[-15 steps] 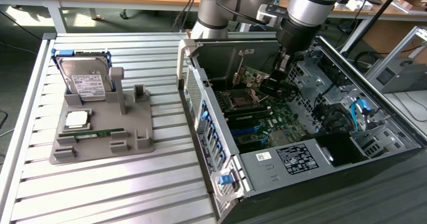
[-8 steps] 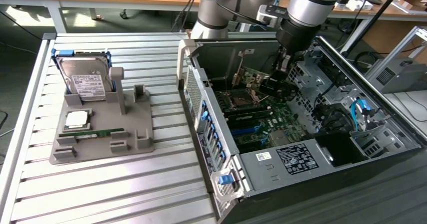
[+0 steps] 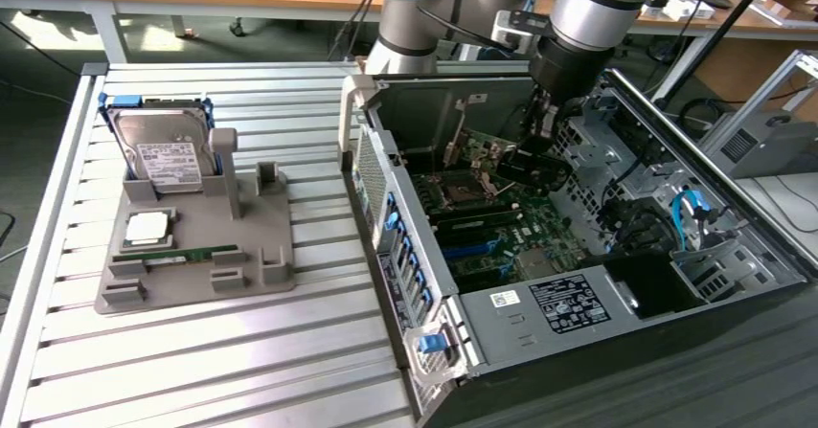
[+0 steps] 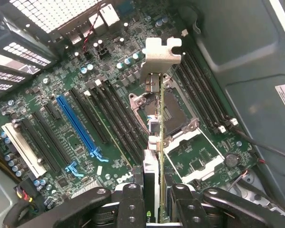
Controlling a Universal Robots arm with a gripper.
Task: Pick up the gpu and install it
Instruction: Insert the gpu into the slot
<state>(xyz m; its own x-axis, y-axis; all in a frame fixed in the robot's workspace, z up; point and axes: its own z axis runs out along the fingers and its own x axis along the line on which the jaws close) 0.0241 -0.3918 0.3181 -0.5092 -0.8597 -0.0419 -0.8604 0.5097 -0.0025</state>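
Holds the gpu (image 4: pixel 154 166) edge-on, pinched in the tool (image 4: pixel 159 204), narrowed and closed onto the thin card between dark fingers (image 4: pixel 133 204). Carries a silvery bracket (image 4: pixel 161 54) at the card's far end. Hangs above the motherboard (image 4: pixel 85 90), over the processor socket (image 4: pixel 178 118), apart from the blue slot (image 4: pixel 78 126), seated in none. Stands inside the open computer case (image 3: pixel 371 160), toward eleven o'clock of its middle in the exterior view. Shows, at nine o'clock from the case on the slatted surface (image 3: pixel 256 371), a grey holder (image 3: pixel 192 280) bearing a hard drive (image 3: pixel 160 155) and a green memory stick (image 3: pixel 192 254).
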